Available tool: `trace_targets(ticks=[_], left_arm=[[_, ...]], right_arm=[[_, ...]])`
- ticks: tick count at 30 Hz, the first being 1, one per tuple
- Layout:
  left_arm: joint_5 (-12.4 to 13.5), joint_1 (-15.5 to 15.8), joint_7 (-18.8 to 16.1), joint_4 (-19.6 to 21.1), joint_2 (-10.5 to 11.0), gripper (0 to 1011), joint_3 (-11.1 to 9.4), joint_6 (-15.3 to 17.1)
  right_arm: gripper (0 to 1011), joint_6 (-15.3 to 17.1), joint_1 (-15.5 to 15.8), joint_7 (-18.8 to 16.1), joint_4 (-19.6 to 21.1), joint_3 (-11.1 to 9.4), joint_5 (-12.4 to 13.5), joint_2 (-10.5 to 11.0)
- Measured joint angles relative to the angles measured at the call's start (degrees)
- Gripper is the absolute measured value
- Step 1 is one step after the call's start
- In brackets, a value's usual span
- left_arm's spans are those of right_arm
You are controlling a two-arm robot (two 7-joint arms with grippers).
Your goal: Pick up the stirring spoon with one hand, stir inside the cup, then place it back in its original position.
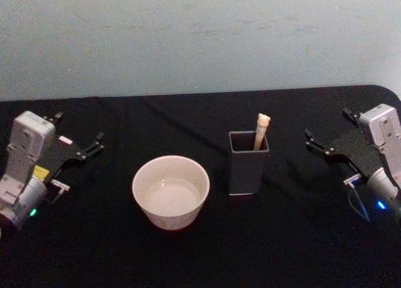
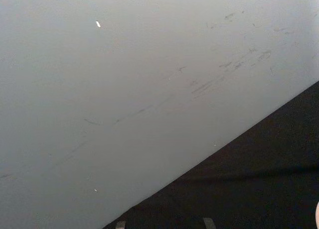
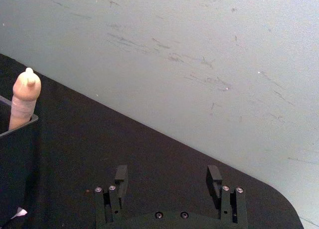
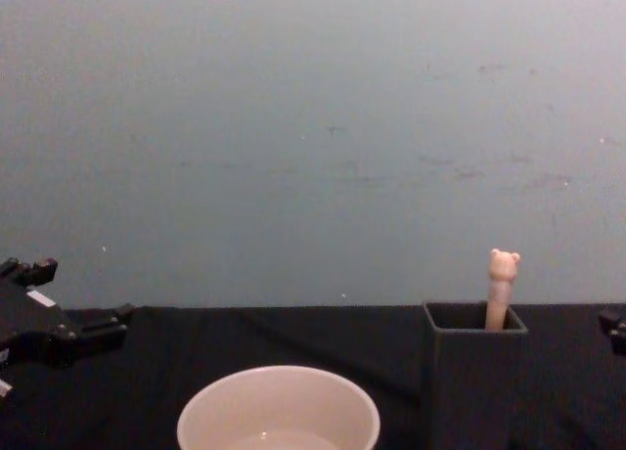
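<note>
readable text: none | yellow sticker [image 1: 41, 173] on left arm [image 1: 26, 147]: too small to read

The counter [image 1: 188, 257] wears a matt black cloth, faintly creased. At lower centre, the cup [image 1: 170, 191] is smooth and cream-white with a soft sheen. Right of it, the holder box [image 1: 249, 169] looks like matt dark grey plastic, and the stirring spoon [image 1: 262, 128] shows a smooth beige handle. The left tool [image 1: 79, 127] and right tool [image 1: 327, 123] have matt black fingers and light grey casings. The wall [image 1: 188, 37] across the top is pale, matt and scuffed.
</note>
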State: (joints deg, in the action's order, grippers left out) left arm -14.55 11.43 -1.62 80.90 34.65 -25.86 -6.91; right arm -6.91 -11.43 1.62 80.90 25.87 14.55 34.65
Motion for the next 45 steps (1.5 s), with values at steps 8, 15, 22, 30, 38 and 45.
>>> trace_targets(ticks=[8, 15, 22, 30, 38, 45], left_arm=[[0.00, 0.00, 0.00, 0.00, 0.00, 1001, 0.00, 0.00], [0.00, 0.00, 0.00, 0.00, 0.00, 1001, 0.00, 0.00], [0.00, 0.00, 0.00, 0.00, 0.00, 1001, 0.00, 0.00], [0.00, 0.00, 0.00, 0.00, 0.00, 1002, 0.00, 0.00], [0.00, 0.00, 0.00, 0.00, 0.00, 1002, 0.00, 0.00], [0.00, 0.00, 0.00, 0.00, 0.00, 1001, 0.00, 0.00]], right_arm=[[1002, 0.00, 0.00, 0.00, 0.00, 0.00, 0.00, 0.00], [1002, 0.00, 0.00, 0.00, 0.00, 0.00, 0.00, 0.00], [1002, 0.00, 0.00, 0.00, 0.00, 0.00, 0.00, 0.00], [1002, 0.01, 0.00, 0.00, 0.00, 0.00, 0.00, 0.00], [1002, 0.00, 0.00, 0.00, 0.00, 0.00, 0.00, 0.00], [1002, 0.00, 0.00, 0.00, 0.00, 0.00, 0.00, 0.00]])
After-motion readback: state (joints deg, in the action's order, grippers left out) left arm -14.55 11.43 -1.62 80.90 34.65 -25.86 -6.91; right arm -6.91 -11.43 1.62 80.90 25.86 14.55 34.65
